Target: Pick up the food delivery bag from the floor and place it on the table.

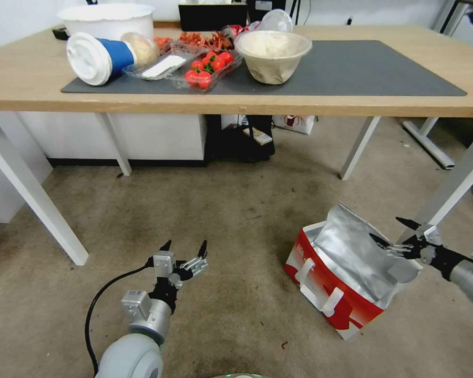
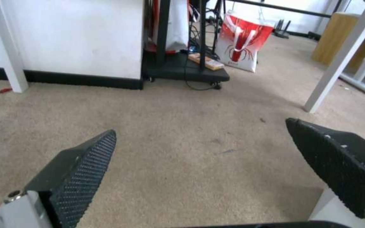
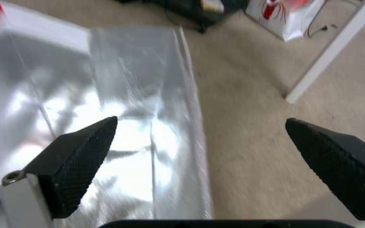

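Straddling the floppy foil lip of the boxy red-and-white insulated bag (image 1: pixel 341 273), the right gripper (image 1: pixel 395 234) hangs spread wide; the light, crushable bag is probably best lifted by its white strap handles (image 1: pixel 328 304), while the left gripper (image 1: pixel 184 247) idles spread over carpet.

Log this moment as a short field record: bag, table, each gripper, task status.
bag: food delivery bag on the floor, tilted, foil top open
table: table with a dark mat; a cup, bowl and food trays sit on its left half
left gripper: left gripper open, low over bare floor, apart from the bag
right gripper: right gripper open, at the bag's foil edge, one finger over the foil; nothing gripped
status: bag not yet lifted
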